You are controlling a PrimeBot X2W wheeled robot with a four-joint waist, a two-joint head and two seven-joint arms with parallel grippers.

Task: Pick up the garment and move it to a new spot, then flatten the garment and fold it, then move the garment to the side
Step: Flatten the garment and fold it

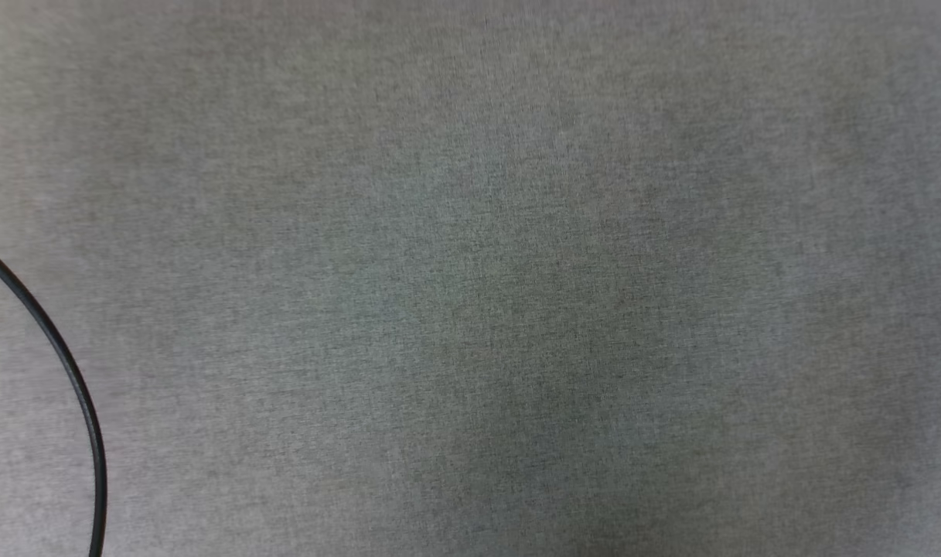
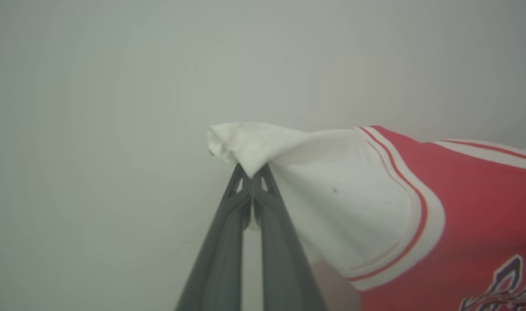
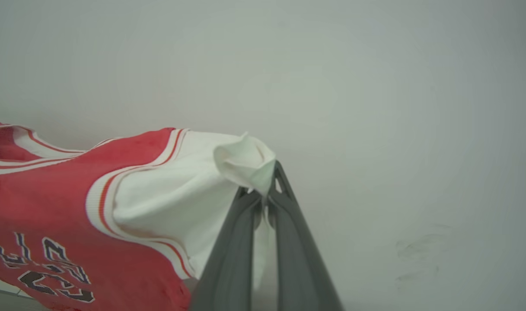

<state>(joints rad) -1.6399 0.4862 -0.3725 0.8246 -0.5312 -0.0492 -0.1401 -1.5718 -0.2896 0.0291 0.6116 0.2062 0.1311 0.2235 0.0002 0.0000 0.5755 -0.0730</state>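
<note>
A grey woven cloth surface (image 1: 516, 271) is shown in the head view. A thin black cable (image 1: 68, 363) is curved over its lower left corner; whether it is laid on the cloth cannot be told. Beyond the right gripper (image 3: 265, 194) a pale plain surface (image 3: 396, 108) is seen. Faint dark smudges (image 3: 418, 255) are marked on it, to the view's right of that gripper's fingers (image 3: 297, 259).

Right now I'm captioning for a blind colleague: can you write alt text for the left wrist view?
The left end effector, its two dark fingers shut, pinches the tip of the white sleeve of a red garment with striped trim, which spreads off to the right. Behind it is a plain pale surface.
</note>
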